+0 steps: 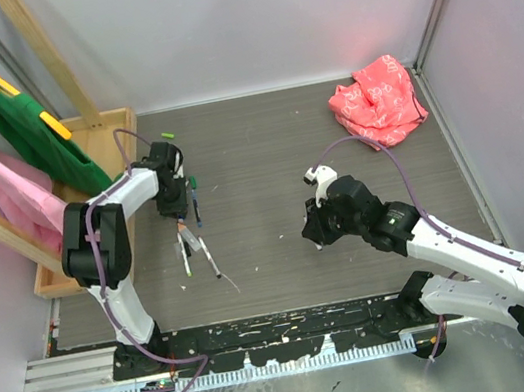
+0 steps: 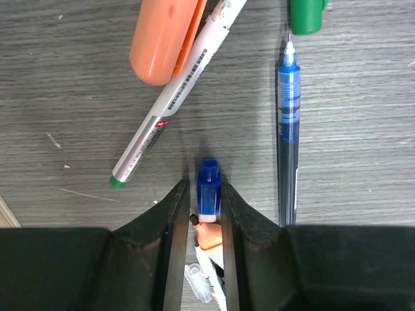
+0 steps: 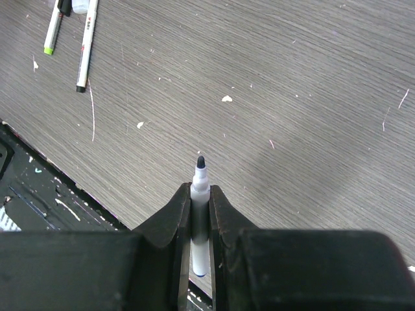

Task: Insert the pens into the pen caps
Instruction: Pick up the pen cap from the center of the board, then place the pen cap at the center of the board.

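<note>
One pairing looks merely readied: the left gripper (image 2: 205, 189) has its jaws closing around a blue cap (image 2: 209, 176) near the counter's (image 1: 265, 155) left edge, while the right gripper (image 3: 200, 195), well apart mid-counter, clamps a bare-tipped pen (image 3: 200, 176); other pens (image 1: 185, 254) lie loose, none joined that I can see

- Table (image 1: 265, 155): dark grey wood-grain top, scuffed and dotted with white flecks.
- Far right corner: crumpled red cloth (image 1: 379, 99) with a white pattern.
- Far left: lone green cap (image 1: 168, 134), near the wooden frame base (image 1: 114, 131).
- Left-centre cluster: blue pen (image 2: 288, 129), its bare tip just short of a second green cap (image 2: 306, 16). A slanted white pen (image 2: 172, 97) with a green end lies against an orange cap (image 2: 162, 39).
- Nearer the front edge: lime-ended pen (image 3: 52, 29) and black-ended pen (image 3: 86, 39), side by side.
</note>
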Robot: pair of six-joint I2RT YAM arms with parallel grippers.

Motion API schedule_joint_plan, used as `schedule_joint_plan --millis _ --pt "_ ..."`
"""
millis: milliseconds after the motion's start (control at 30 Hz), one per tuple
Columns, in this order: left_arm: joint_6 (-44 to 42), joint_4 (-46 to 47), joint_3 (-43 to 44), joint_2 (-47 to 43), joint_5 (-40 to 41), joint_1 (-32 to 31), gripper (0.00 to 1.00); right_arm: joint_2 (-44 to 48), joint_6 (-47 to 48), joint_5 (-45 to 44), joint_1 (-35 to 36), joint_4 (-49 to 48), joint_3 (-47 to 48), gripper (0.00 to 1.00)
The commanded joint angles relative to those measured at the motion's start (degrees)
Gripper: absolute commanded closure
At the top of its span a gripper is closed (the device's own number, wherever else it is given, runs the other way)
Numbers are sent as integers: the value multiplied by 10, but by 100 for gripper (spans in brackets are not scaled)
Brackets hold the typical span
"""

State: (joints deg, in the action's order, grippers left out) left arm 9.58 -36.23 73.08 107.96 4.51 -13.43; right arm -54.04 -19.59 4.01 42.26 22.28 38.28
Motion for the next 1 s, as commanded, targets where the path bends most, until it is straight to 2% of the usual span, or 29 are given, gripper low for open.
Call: schedule_joint_plan --millis 0,267,500,733,967 --pt "-3 12 18 5 -13 4 76 7 7 6 -2 -25 0 100" --pt "9 8 17 -11 -25 3 88 17 7 -5 -2 -18 7 100" --pt "19 -17 40 -104 -2 -19 95 54 2 -39 -2 -10 15 100" --pt "64 -25 65 -161 33 -136 100 116 -25 -102 -2 -5 10 100" --pt "129 26 63 -125 46 -254 100 177 -53 -142 -3 23 3 100"
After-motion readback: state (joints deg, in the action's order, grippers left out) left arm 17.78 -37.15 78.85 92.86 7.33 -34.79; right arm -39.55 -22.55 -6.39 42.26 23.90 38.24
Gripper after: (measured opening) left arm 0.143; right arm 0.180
